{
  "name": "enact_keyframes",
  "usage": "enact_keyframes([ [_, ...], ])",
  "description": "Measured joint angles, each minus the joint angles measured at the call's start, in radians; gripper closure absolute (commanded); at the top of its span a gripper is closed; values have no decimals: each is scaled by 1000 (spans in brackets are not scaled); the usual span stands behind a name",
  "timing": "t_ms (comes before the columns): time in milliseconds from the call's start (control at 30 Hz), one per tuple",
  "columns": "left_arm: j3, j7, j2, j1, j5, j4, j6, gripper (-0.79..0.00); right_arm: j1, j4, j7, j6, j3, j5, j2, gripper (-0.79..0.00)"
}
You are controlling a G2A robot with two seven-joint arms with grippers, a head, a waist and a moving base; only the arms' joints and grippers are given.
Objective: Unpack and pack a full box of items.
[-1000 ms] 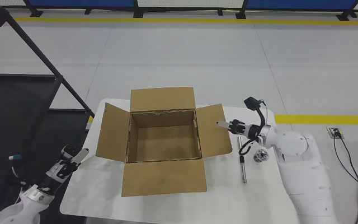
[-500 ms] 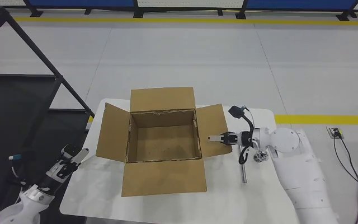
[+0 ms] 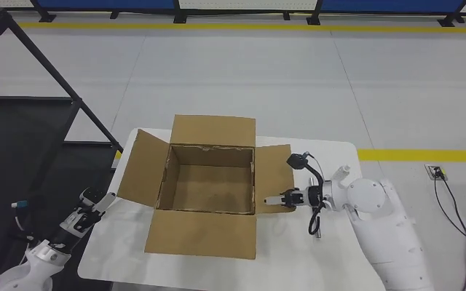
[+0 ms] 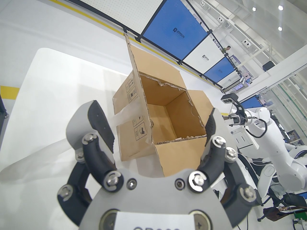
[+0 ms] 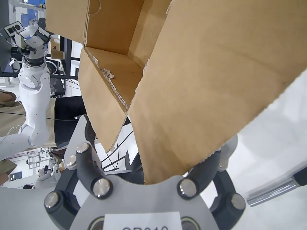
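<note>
White floor with a yellow line lies behind a white counter [image 3: 320, 254] with round corners. A brown cardboard box [image 3: 207, 188] sits in the middle of the counter. Its four flaps are open. One points to 12 o'clock, one to 6, one to 9 and one to 3. I can see the bare bottom of the box, and nothing big is inside it.

The right end effector [image 3: 271, 198] is at 3 o'clock from the box. It points to 9 o'clock, at the box. Its fingers are spread wide apart. The right flap [image 3: 273, 171] sticks out toward it, and in the right wrist view the corner of that flap sits in the gap between the fingers. I cannot tell if a finger touches the cardboard. The flap's long edge runs from 12 o'clock to 6 o'clock, so it lies across the way the fingers point.

The left end effector [image 3: 102, 201] is at about 8 o'clock from the box, at the edge of the counter and well apart from the box. Its fingers are spread too, and it holds nothing.

A shiny metal rod [image 5: 275, 189] lies on the counter near the right arm.

I think the right arm is the one to work the box, as it is much nearer. It could close on the flap.
</note>
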Motion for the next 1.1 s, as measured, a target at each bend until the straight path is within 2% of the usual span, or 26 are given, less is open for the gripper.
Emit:
enact_keyframes([
  [233,0,0,0,0,0,0,0,-785,-61,-96,-35,25,5,-23,15,-785],
  [433,0,0,0,0,0,0,0,-785,-158,-211,-146,118,100,-118,39,-785],
  [600,0,0,0,0,0,0,0,-785,-244,-316,-228,168,192,-122,54,-785],
  [667,0,0,0,0,0,0,0,-785,-249,-324,-271,170,204,-119,55,-785],
  [967,0,0,0,0,0,0,0,-785,-248,-321,-254,169,198,-120,54,-785],
  [1100,0,0,0,0,0,0,0,-785,-242,-312,-259,199,163,-208,59,-785],
])
